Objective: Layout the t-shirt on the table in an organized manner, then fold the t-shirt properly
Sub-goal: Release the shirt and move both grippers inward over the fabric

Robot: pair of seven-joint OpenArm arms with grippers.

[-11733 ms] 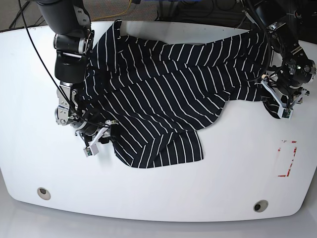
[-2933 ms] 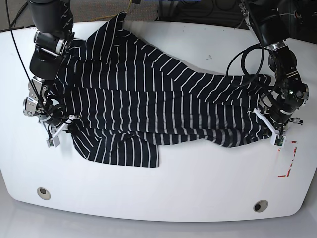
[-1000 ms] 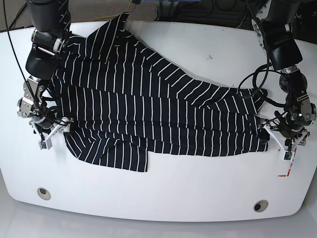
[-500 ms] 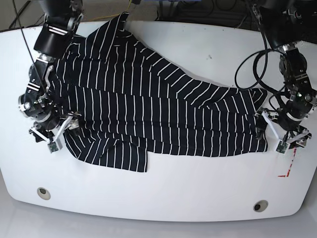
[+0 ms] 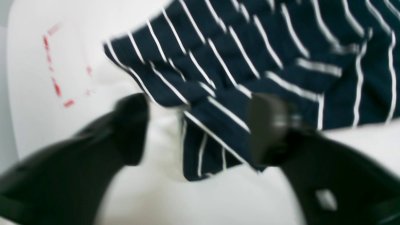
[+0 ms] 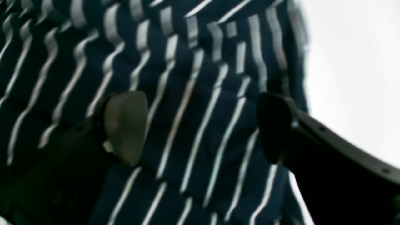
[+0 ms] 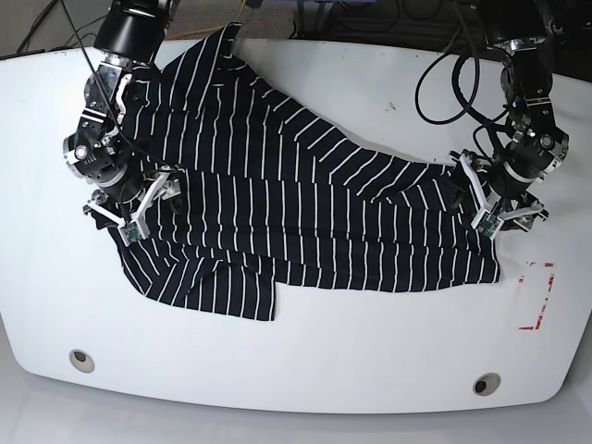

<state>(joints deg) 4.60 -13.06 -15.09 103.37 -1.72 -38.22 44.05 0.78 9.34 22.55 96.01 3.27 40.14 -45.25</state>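
The black t-shirt [image 7: 296, 203] with thin white stripes lies spread across the white table [image 7: 370, 361], from the far left corner to the right side. In the base view my right gripper [image 7: 129, 208] hovers over the shirt's left part. Its wrist view shows it open [image 6: 200, 125], with striped fabric [image 6: 187, 62] beneath both fingers. My left gripper [image 7: 499, 208] is over the shirt's right end. It stands open [image 5: 200, 128], a folded corner of the t-shirt [image 5: 250, 47] lying between its fingers on the table [image 5: 218, 200].
A red-marked rectangle [image 7: 538, 296] lies on the table just right of the shirt's right hem, also visible as red marks [image 5: 56, 84] in the left wrist view. Two round grommets [image 7: 81, 360] [image 7: 487, 383] sit near the front edge. Cables hang behind the table.
Both grippers have moved away from the table's front edge and inward over the shirt. The shirt lies as it did a second ago.
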